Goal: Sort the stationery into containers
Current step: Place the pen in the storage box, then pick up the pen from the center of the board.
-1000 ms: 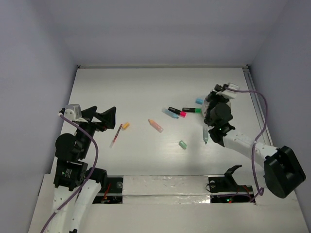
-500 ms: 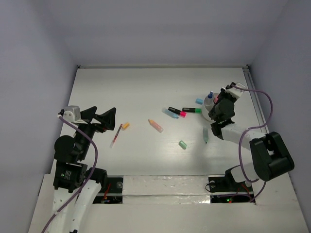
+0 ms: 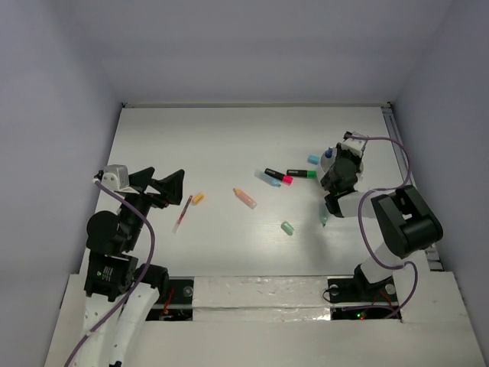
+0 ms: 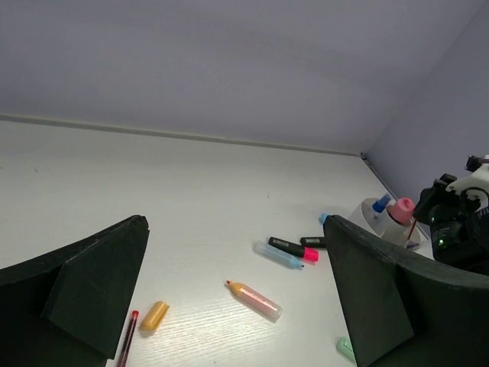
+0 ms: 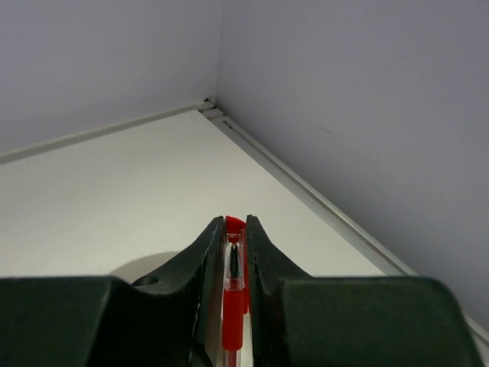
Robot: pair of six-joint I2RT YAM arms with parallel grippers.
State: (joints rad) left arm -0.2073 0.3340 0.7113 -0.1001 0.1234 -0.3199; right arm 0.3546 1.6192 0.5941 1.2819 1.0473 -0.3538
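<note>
My right gripper (image 5: 234, 229) is shut on a thin red pen (image 5: 233, 269) that lies along its fingers, tip end towards the far right corner. In the top view it (image 3: 345, 153) hangs over the whitish cup (image 4: 368, 216), which holds a blue marker (image 4: 380, 205) and a pink-capped bottle (image 4: 400, 210). My left gripper (image 3: 157, 187) stands open at the left, with nothing in it. On the table lie a second red pen (image 3: 182, 214), an orange cap (image 3: 198, 198), an orange marker (image 3: 244, 197), blue (image 3: 267, 178), pink (image 3: 279, 176) and green (image 3: 302, 173) markers, a blue eraser (image 3: 313, 159) and a mint eraser (image 3: 287, 228).
A teal marker (image 3: 324, 215) lies just in front of the right arm. A metal rail (image 5: 306, 195) runs along the table's right edge under the wall. White walls close the table at the back and on both sides.
The right arm has folded in, its elbow swinging from the far right towards the cup, with the red pen still gripped. The left arm has not moved.
</note>
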